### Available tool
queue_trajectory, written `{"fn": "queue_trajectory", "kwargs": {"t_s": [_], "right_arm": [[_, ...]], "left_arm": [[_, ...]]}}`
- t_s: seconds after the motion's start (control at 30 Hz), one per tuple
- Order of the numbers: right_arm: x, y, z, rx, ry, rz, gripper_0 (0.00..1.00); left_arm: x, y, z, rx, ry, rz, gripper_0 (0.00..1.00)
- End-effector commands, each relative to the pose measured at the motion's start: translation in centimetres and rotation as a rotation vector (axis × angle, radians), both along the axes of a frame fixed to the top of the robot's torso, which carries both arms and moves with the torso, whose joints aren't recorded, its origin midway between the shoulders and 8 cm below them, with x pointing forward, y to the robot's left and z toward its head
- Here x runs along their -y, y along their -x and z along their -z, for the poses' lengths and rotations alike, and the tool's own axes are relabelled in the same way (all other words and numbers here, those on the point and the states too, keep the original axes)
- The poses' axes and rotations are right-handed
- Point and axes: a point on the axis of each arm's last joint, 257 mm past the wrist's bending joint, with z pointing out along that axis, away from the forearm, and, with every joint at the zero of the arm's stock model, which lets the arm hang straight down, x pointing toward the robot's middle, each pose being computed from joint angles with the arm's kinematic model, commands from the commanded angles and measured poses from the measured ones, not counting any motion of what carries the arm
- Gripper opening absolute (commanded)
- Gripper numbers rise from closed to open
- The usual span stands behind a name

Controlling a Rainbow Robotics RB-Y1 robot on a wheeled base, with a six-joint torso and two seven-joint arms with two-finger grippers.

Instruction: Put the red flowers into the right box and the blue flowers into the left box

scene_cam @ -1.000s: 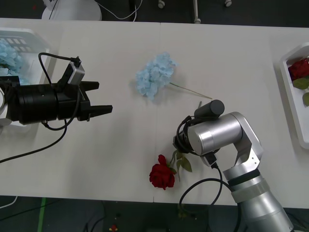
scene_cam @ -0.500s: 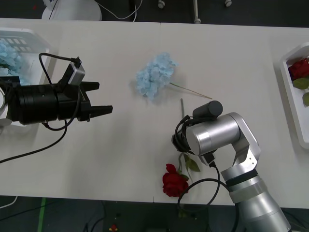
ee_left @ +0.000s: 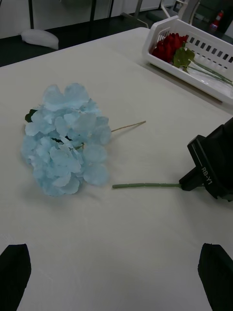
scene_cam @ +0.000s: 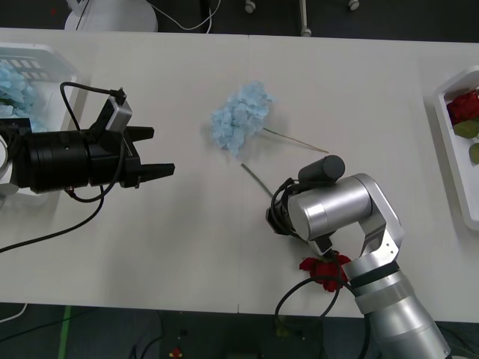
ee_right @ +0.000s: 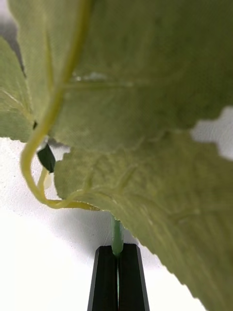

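right gripper [ee_right: 118,262] clamped on red flower [scene_cam: 322,269] stem, bloom under its wrist at near table edge, left gripper [scene_cam: 153,153] held open, blue flower [scene_cam: 241,116] lying ahead of it

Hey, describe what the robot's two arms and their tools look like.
The left arm is silver, with a matte black wrist, a small grey camera box and looping black cables; its tool has black fingers. The right arm is brushed silver with black joints and cables, lettered RB-Y1; its tool has flat black fingers.
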Motion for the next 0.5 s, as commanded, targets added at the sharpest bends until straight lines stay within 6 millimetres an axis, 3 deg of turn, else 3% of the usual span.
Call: {"fn": "queue_trajectory", "kwargs": {"t_s": [0.03, 0.33, 0.5], "right_arm": [[1.7, 0.1, 0.3, -0.037, 0.099, -0.136, 0.0], [4.9, -2.1, -2.6, 0.007, 0.339, -0.402, 0.0], [5.5, -3.2, -4.5, 0.039, 0.463, -0.602, 0.0]], "left_arm": [[-1.1, 0.5, 1.1, -0.007, -0.039, -0.002, 1.0], [-1.1, 0.5, 1.1, -0.01, -0.037, -0.003, 1.0], [-1.1, 0.5, 1.1, -0.011, -0.037, -0.003, 1.0]]}}
